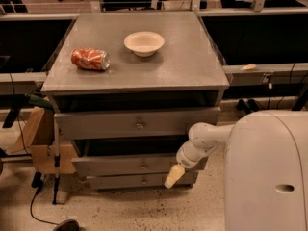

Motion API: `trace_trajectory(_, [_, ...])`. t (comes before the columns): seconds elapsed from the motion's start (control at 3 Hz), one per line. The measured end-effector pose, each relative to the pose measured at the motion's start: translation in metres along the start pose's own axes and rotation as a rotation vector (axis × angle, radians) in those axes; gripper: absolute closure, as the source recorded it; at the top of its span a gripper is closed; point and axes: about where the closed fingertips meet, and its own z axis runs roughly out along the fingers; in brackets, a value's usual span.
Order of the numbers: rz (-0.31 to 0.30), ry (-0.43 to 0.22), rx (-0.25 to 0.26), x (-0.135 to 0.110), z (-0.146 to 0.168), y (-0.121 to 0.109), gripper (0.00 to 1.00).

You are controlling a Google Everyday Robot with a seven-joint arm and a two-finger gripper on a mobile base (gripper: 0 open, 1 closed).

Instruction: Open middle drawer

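Note:
The grey cabinet has three drawer fronts with small round knobs. The middle drawer (115, 166) sits below the taller top drawer (134, 124) and above the narrow bottom drawer (130, 181). Its knob (142, 165) is left of my gripper. A dark gap shows above the middle drawer front, which stands a little forward. My gripper (173, 176), cream-coloured at the tip, points down and left at the right end of the middle and bottom drawer fronts, well right of the knob. My white arm (202, 138) reaches in from the right.
A crushed red can (90, 58) and a white bowl (144, 43) lie on the cabinet top (187, 66). The top drawer is pulled partly out. A wooden stand (41, 143) and cables are at the cabinet's left. My white body (269, 172) fills the lower right.

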Motion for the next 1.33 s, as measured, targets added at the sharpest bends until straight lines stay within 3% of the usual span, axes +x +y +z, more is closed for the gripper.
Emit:
trace_trajectory(0.33, [-0.002, 0.007, -0.003, 0.001, 0.000, -0.001, 0.17])
trace_trajectory(1.33, [-0.002, 0.017, -0.006, -0.007, -0.008, -0.012, 0.87])
